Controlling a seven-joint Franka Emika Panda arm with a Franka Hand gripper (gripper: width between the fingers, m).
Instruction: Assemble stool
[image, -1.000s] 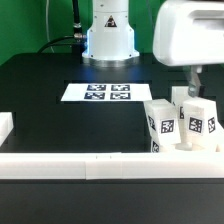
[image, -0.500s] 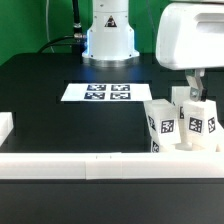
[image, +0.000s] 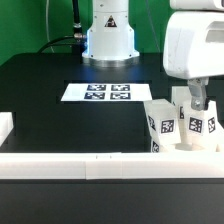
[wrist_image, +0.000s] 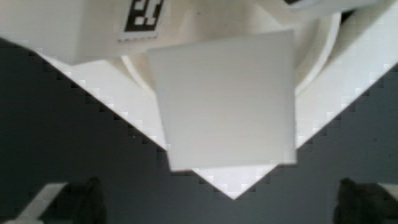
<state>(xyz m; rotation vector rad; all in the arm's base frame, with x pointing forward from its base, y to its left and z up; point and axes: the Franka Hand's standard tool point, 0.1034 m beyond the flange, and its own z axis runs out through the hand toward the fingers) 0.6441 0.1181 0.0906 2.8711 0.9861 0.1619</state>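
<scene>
Hovering with its fingers spread wide, the two-finger gripper sits above and just to one side of the short blocky white plastic legs. Picking one appears underway; lining up, descending and closing comes next.

No readable text, brands or numbers. Only a warning triangle on the robot's base and black-and-white square tags: on the flat white marker board mid-desk, and on the short blocky white plastic legs near the desk's front edge.
</scene>
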